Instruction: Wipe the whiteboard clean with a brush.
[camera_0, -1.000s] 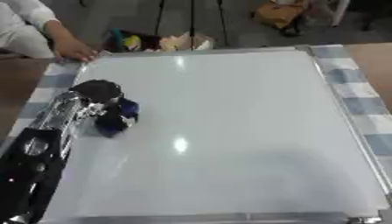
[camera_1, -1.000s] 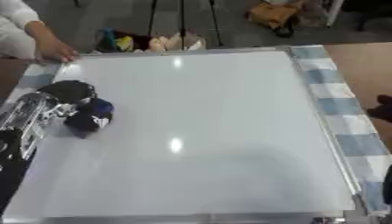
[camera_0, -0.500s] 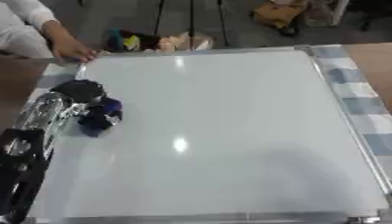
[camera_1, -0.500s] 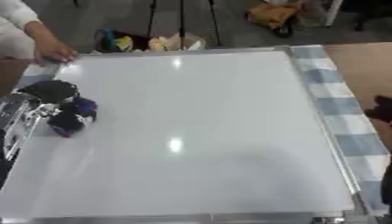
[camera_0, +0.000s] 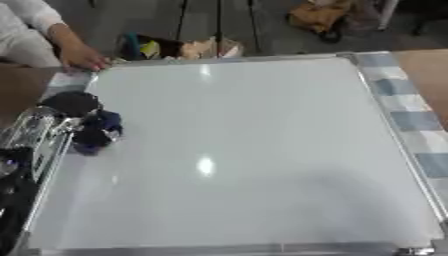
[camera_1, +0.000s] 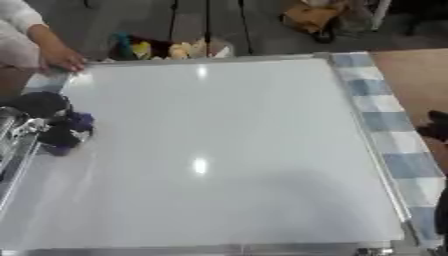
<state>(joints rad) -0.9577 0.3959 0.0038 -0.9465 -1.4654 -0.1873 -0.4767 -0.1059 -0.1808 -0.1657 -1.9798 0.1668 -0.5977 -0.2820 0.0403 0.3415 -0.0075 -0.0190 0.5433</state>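
Note:
The whiteboard (camera_0: 254, 125) lies flat and fills most of both views; its surface is white with no marks that I can make out. My left hand (camera_0: 66, 107), black and silver, is at the board's left edge, fingers curled on a dark blue brush (camera_0: 98, 134) that rests on the board. At the right edge of the right eye view a dark part of my right hand (camera_1: 435, 127) shows beside the board, off its surface. A person's hand (camera_0: 83, 59) rests on the board's far left corner.
A blue-and-white checked cloth (camera_0: 411, 117) lies under the board along its right side. Brown table (camera_0: 429, 65) shows at the far right. Bags and coloured items (camera_0: 175, 47) sit on the floor beyond the far edge.
My left hand has slid the brush to the left, from inside the board to its left edge. The person's hand stays at the far corner.

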